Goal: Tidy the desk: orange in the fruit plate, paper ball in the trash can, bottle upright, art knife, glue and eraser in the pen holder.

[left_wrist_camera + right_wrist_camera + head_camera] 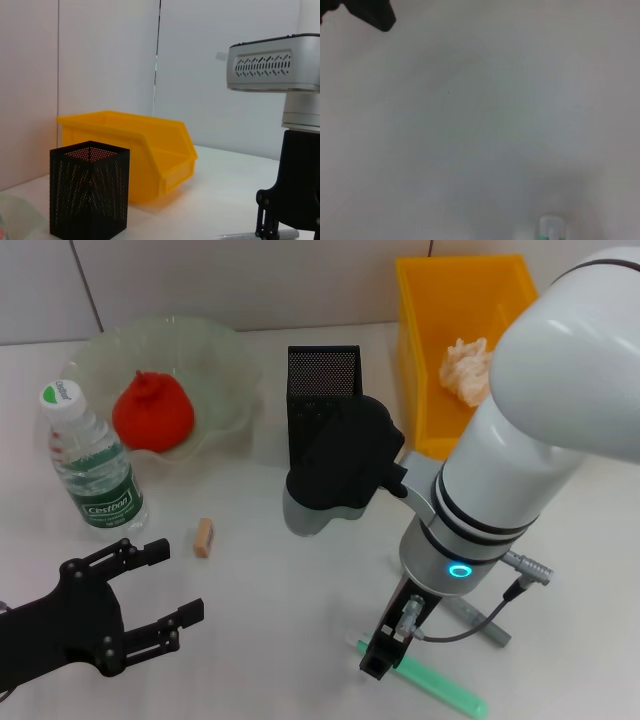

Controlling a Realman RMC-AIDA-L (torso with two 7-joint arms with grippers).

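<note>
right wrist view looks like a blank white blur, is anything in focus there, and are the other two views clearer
Right wrist view: almost all soft, featureless white table, only a blurred green-white shape at one edge and a dark corner. Head view: sharp; the bottle label is readable and the orange crisp. Left wrist view: the pen holder mesh is crisp.

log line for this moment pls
orange in fruit plate | paper ball in trash can | bottle upright | eraser on desk | left gripper open
</note>
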